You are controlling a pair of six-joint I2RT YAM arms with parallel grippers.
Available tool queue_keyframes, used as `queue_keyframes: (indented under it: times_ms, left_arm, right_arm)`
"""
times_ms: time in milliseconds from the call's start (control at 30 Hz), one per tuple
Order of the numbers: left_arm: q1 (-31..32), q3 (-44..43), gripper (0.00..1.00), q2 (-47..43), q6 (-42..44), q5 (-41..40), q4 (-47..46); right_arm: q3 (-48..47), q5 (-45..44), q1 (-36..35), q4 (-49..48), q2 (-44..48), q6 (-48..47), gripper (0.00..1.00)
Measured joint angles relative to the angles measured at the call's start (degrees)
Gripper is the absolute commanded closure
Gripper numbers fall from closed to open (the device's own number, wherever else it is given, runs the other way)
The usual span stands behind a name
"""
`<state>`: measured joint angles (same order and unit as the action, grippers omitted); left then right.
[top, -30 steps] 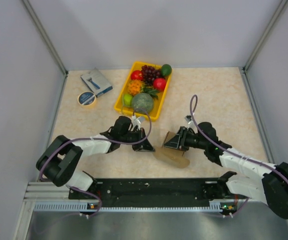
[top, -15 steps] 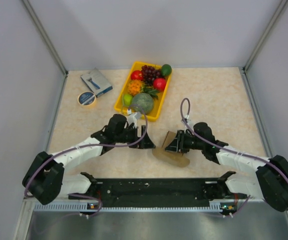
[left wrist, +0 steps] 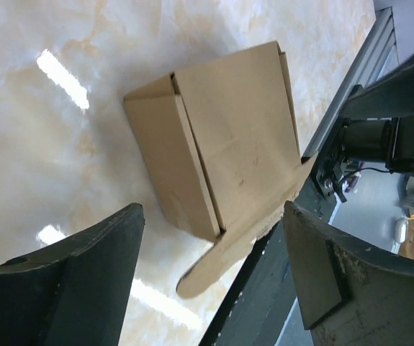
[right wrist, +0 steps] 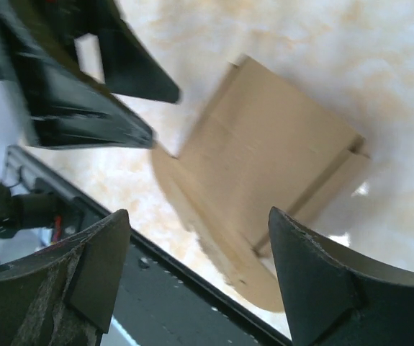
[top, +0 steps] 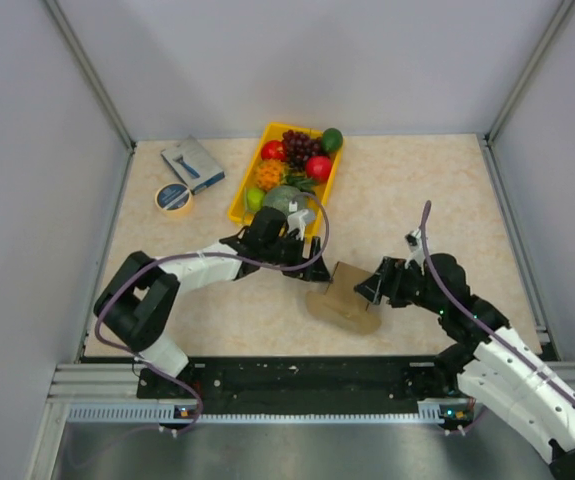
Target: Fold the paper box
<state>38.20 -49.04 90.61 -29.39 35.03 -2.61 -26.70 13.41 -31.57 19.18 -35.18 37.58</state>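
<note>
Both grippers, left (top: 305,266) and right (top: 370,287), hang released, flanking the box (top: 345,300) by the worktop's (top: 417,190) near edge; both wrist views show its folded side panel (left wrist: 167,166).

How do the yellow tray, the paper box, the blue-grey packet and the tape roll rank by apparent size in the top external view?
1. yellow tray
2. paper box, clearly larger than the packet
3. blue-grey packet
4. tape roll

Brown paper box (top: 347,297), folded, flap out
</note>
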Motion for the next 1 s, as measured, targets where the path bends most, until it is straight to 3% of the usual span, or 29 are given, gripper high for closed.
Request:
queue_keyframes:
  times_ms: [67,167,300,400,533,733,867,1000]
  left_arm:
    - [0.4,-2.0,0.21,2.8,0.0,1.0,-0.6]
    - [1.0,-3.9,0.34,5.7,-0.2,1.9,-1.5]
    - [1.4,-3.6,0.46,7.3,-1.4,2.7,-3.0]
    - [1.6,-1.9,0.48,7.4,-2.9,3.6,-5.6]
    - [1.6,1.8,0.58,7.3,-5.7,4.8,-8.5]
    - [1.5,6.7,0.62,2.4,-9.3,5.2,-9.6]
    - [1.4,9.2,0.61,-2.5,-9.8,4.8,-9.6]
    - [1.1,11.0,0.37,-7.6,-8.8,2.3,-6.6]
  right_arm:
    - [2.2,-1.0,1.8,1.8,0.8,0.5,0.24]
    - [5.9,-1.8,4.5,3.6,0.1,1.5,0.27]
    - [7.7,-1.3,5.2,4.0,-3.3,2.1,0.41]
    - [8.3,1.3,5.3,2.0,-5.5,1.9,0.49]
    - [8.3,5.9,5.4,-1.8,-9.2,1.9,0.53]
    - [8.3,11.6,5.5,-3.9,-12.2,1.9,0.64]
    - [8.1,16.2,5.5,-6.5,-16.9,2.7,0.69]
    - [7.9,19.6,5.5,-10.0,-21.2,4.1,0.71]
